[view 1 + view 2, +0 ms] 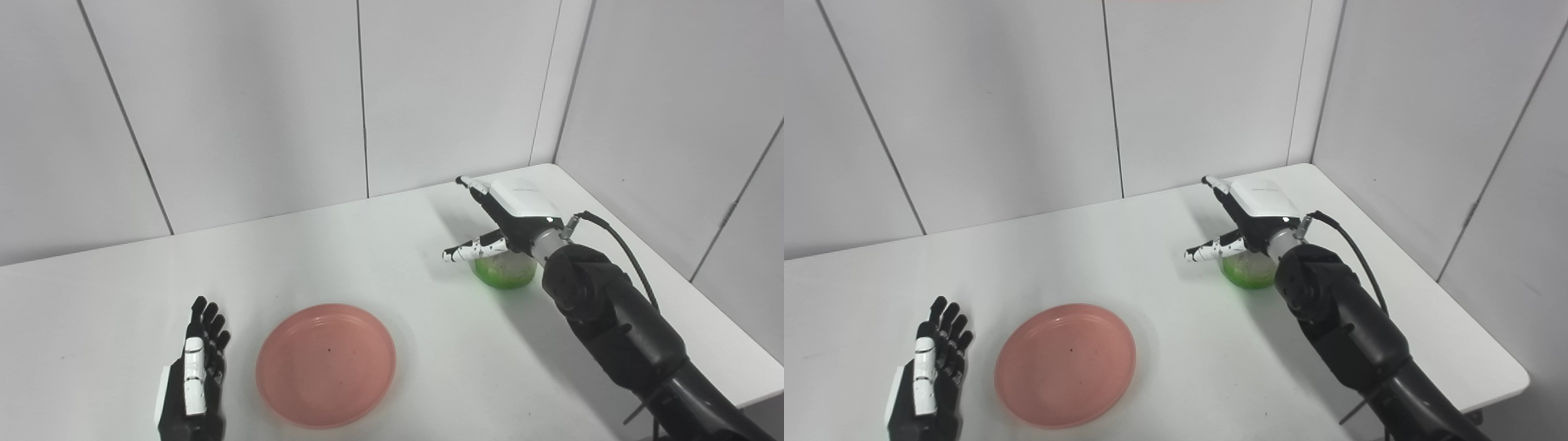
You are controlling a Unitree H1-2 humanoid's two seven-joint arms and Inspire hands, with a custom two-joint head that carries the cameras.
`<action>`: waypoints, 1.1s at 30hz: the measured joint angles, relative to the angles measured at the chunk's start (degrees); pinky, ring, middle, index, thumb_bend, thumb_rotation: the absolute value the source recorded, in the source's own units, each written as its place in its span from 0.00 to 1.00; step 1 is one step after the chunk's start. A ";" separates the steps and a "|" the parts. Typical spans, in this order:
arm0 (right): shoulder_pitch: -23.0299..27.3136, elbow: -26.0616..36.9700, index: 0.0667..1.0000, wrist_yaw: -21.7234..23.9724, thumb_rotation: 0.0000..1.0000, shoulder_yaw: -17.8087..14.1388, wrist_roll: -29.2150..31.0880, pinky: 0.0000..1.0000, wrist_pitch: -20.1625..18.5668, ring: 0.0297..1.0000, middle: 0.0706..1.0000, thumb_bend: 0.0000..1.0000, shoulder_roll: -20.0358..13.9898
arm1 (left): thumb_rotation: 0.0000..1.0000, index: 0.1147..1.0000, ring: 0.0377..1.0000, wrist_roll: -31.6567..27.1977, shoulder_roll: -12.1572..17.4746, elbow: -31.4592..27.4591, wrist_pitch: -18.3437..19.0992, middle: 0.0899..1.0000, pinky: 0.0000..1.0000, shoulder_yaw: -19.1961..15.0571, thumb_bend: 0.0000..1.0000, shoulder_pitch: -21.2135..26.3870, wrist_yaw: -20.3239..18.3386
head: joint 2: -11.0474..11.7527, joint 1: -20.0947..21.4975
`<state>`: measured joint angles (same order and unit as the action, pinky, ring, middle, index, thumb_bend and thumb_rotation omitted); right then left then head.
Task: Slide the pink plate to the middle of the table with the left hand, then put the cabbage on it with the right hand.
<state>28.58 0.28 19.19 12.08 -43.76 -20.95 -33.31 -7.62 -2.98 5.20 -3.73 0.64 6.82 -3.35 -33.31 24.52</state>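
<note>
Right hand (511, 220) spread above cabbage (503, 271), not gripping. Left hand (195, 380) spread, beside pink plate (326, 364). Risk: round cabbage rolls off table edge if fingers close off-centre.

1. You look down from the robot's head onto the white table (380, 245), facing the far wall (245, 92).
2. Your right eye sits slightly right, so everything shifts left in it.
3. Both views share most of the tabletop, the far right corner (1304, 166) and both arms rising from the near edge.
</note>
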 measured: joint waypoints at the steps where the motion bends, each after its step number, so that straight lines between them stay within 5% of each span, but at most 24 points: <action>1: 0.18 -0.13 0.93 0.35 0.62 0.25 -0.13 0.83 0.01 0.90 0.91 1.00 -0.43 | 1.00 1.00 1.00 -0.09 0.11 0.00 0.00 1.00 1.00 -0.01 0.54 0.00 0.00 | 0.09 0.09; 13: 2.40 -4.39 0.90 2.81 0.60 2.76 -2.37 0.91 1.58 0.88 0.89 1.00 -5.09 | 1.00 1.00 1.00 -0.08 0.49 0.17 -0.80 1.00 1.00 0.07 0.52 -0.01 -0.04 | 0.09 -0.18; 17: 2.38 -4.51 0.89 4.29 0.53 2.70 -1.82 0.92 1.56 0.89 0.90 1.00 -5.39 | 1.00 1.00 1.00 -0.08 0.49 0.16 -1.09 1.00 1.00 0.08 0.52 -0.04 -0.04 | 0.00 -0.35; 23: 2.12 -4.68 0.87 7.04 0.46 2.62 -0.93 0.75 1.42 0.87 0.90 1.00 -5.39 | 1.00 1.00 1.00 -0.01 0.45 0.09 -1.58 1.00 1.00 0.15 0.52 -0.09 0.00 | -0.26 -0.53; 33: 1.23 -5.18 0.88 10.09 0.40 2.56 0.63 0.73 1.12 0.87 0.91 1.00 -4.54 | 1.00 1.00 1.00 0.36 0.40 -0.07 -1.58 1.00 1.00 0.27 0.53 -0.19 0.14 | -0.79 -0.44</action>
<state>29.80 -4.90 29.28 14.64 -43.13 -19.84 -37.85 -7.26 -2.59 5.12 -5.30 0.92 6.63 -3.21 -34.10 24.08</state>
